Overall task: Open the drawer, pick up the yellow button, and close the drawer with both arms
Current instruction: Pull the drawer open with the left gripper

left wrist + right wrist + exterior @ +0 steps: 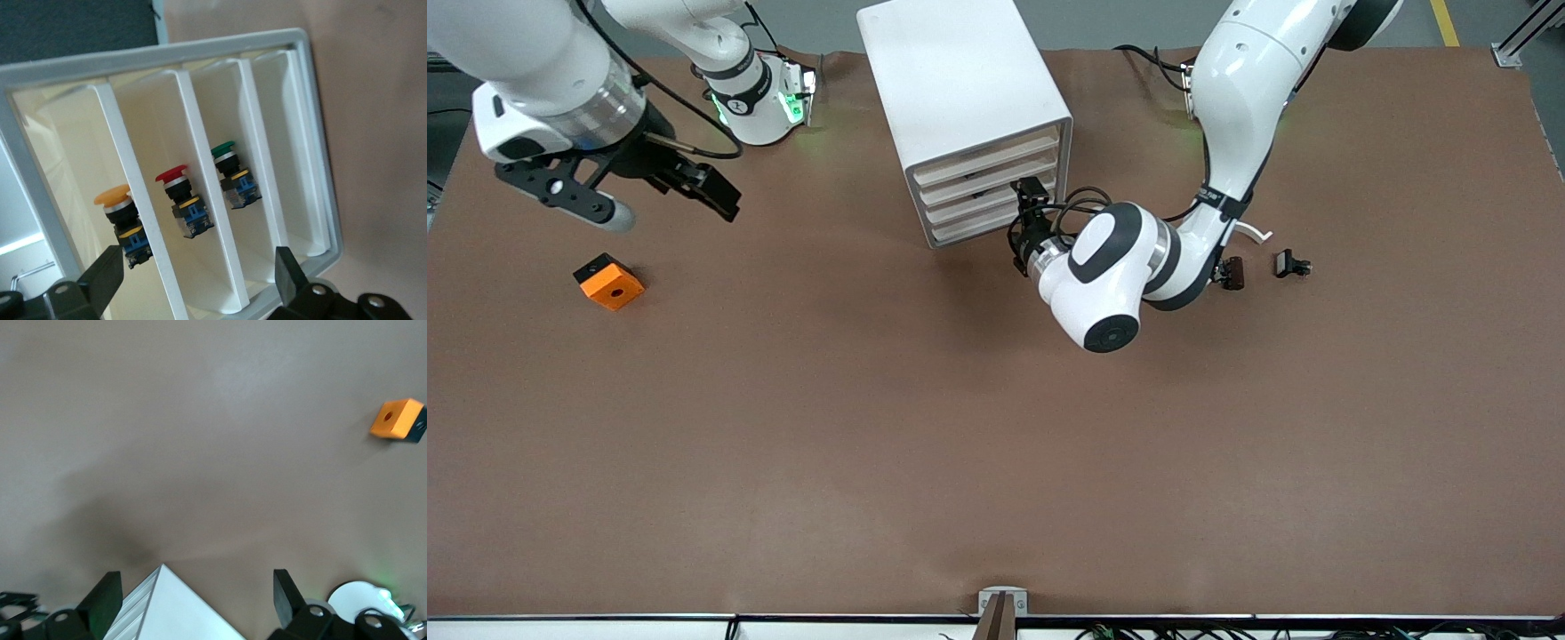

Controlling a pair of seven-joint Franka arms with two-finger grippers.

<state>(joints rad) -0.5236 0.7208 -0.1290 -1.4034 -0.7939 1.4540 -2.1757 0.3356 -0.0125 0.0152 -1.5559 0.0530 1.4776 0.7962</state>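
The white cabinet [960,80] stands toward the robots' side of the table's middle, with four cream-fronted drawers [987,191] that look pushed in. My left gripper [1032,200] is close in front of the drawer fronts, open and empty. In the left wrist view its fingers [107,273] frame the cabinet front [160,60]. There the orange-yellow button [120,213] sits in an end compartment, beside a red one [180,193] and a green one [230,170]. My right gripper [640,200] is open and empty, up over the table at the right arm's end.
An orange square block [609,281] with a hole lies below my right gripper, nearer the front camera; it also shows in the right wrist view [398,419]. Two small black clips [1232,271] [1291,264] and a white curved strip [1254,231] lie by the left arm's elbow.
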